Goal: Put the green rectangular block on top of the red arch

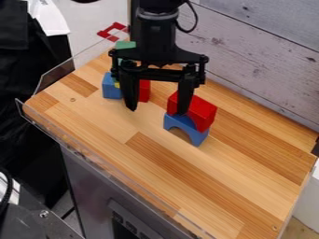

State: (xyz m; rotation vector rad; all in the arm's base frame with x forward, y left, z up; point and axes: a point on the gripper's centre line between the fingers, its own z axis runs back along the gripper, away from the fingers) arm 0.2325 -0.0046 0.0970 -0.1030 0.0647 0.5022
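the end effector hangs over the tabletop with fingers spread, nothing between them. one overlaps the red block on the blue arch in this view; a low sideways sweep might topple that pair. the green block is at the far end, partly hidden, so a crooked grip is possible. the red piece, perhaps the red arch, could be knocked.

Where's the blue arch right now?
In the camera view, the blue arch stands just right of centre on the wooden tabletop, directly beneath a red block.
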